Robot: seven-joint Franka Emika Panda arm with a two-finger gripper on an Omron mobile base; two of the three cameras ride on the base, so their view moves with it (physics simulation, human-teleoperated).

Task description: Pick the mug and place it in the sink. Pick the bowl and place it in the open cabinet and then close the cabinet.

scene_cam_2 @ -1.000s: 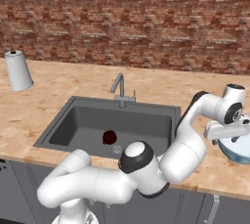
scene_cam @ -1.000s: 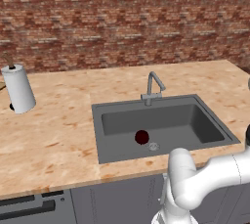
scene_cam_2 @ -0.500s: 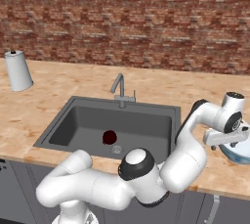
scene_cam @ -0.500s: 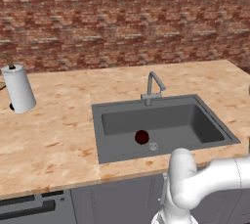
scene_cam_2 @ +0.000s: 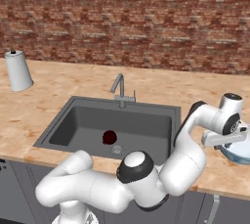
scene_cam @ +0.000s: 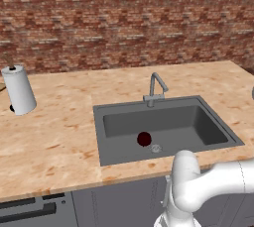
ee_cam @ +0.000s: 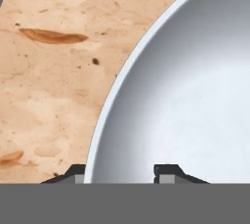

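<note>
One of the two jobs looks done: the mug [scene_cam: 144,139] sits on the floor of the sink [scene_cam: 119,122], near the drain and in front of the faucet [scene_cam_2: 119,90]. What matters now is the bowl [scene_cam_2: 238,152], which rests on the wooden counter [scene_cam: 59,127] to the right of the sink, close to the near edge. The gripper [ee_cam: 119,173] is right down on it, with one dark fingertip outside the rim on the counter side and the other inside the basin, so the jaws stand apart and straddle the rim without pinching it yet. I judge the bowl to be stiff and glazed, so slippery under the pads, and breakable if it drops or knocks against the cabinet shelf. It is wide and probably the heavier of the two items, so held by one edge it will want to tip and hang from the fingers. The rim is the only sensible place to take hold, with the fingers set deep over the wall and squeezed firmly before any lift. A paper towel roll [scene_cam: 19,90] stands far off on the left, well out of the way.
</note>
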